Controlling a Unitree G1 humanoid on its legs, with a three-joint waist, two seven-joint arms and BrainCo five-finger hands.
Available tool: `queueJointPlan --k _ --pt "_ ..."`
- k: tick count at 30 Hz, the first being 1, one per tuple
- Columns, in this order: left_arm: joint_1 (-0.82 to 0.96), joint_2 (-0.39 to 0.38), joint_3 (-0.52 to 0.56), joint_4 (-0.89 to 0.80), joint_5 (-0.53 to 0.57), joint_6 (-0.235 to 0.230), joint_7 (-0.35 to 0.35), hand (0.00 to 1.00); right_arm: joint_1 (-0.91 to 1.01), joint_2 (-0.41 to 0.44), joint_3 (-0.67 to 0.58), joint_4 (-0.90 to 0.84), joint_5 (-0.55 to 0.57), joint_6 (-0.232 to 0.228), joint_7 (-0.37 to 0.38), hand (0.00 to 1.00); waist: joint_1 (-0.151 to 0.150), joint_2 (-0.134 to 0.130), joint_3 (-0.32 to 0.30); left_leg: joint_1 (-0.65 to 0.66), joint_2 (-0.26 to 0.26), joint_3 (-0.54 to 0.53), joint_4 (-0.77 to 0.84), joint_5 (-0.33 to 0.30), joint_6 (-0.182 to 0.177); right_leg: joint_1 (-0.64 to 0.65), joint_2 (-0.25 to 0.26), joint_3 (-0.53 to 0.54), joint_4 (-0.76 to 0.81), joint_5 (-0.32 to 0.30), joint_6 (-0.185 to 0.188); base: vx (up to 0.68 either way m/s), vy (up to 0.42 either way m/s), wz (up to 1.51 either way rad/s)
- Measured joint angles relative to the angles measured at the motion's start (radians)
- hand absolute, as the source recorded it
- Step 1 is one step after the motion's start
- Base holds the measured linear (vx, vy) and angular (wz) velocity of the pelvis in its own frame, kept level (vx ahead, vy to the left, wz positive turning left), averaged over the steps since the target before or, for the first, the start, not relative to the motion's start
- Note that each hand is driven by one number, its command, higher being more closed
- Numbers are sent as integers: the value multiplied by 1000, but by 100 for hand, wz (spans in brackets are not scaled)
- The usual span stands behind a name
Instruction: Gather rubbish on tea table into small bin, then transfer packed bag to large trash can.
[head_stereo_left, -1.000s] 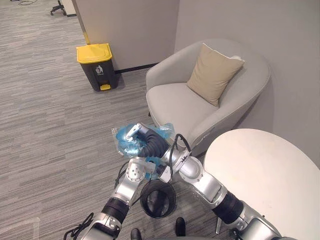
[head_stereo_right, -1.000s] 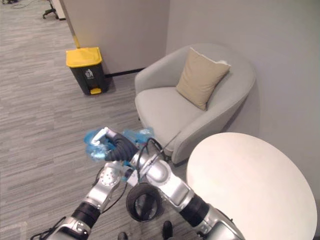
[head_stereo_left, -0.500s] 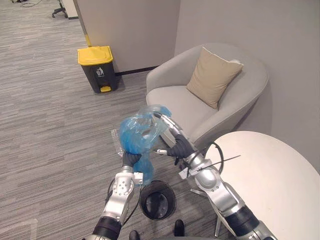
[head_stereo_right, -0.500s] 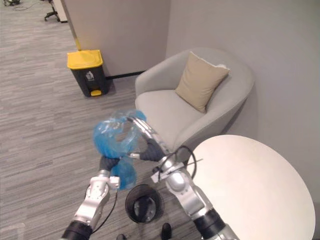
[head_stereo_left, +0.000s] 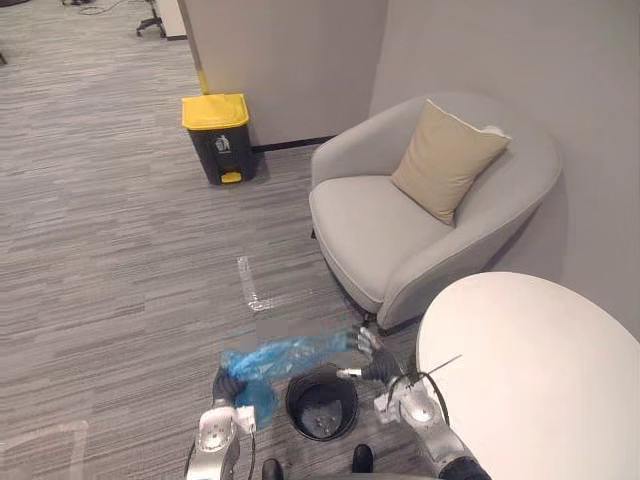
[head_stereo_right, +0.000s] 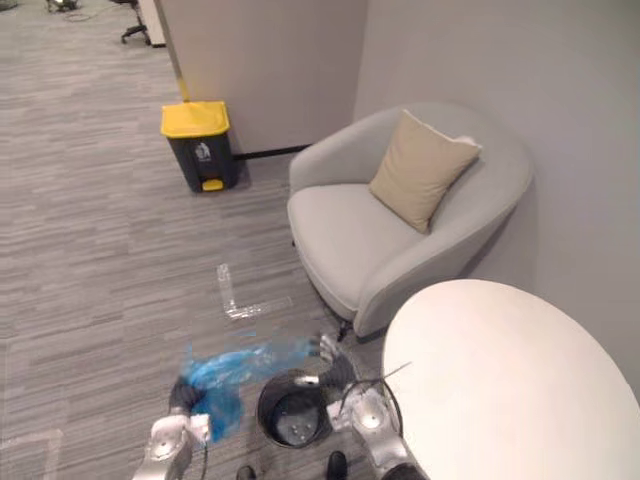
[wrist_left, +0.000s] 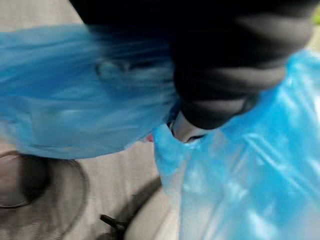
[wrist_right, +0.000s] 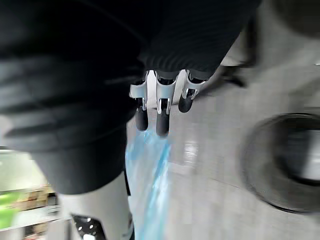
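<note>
Bag (head_stereo_left: 285, 355) stretches from left hand (head_stereo_left: 228, 384) to right hand (head_stereo_left: 375, 362) near bin (head_stereo_left: 293, 400); wrist views leave grips unclear.

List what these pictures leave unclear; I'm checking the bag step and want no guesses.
Blue bag contents: crumpled plastic, blurred in left wrist view.
Left hand grip: the bag covers it in its wrist view.
Right hand grip: small in eye views; dark cover hides all but three fingertips in its wrist view.
Small bin inside: dark and too small in eye views.
</note>
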Motion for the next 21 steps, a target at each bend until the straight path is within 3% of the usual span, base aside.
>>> queueJointPlan --k 14,19,21 --pt "35 -18 23 130 -19 10 -37 100 -10 5 -99 144 9 40 -70 0 4 8 60 44 -23 -9 0 -12 15 47 -25 -10 10 -10 10 9 11 3" --pt "16 -21 16 147 -20 10 -37 100 -57 6 -128 185 -10 51 -88 0 18 10 126 34 -27 50 13 -9 20 -28 -27 48 89 -10 10 -42 31 -32" --pt "-15 -20 15 147 -21 10 -37 100 -62 7 -128 184 -12 60 -101 0 17 -2 144 -34 -27 60 90 -27 45 -104 -44 49 167 -10 13 -151 43 -16"
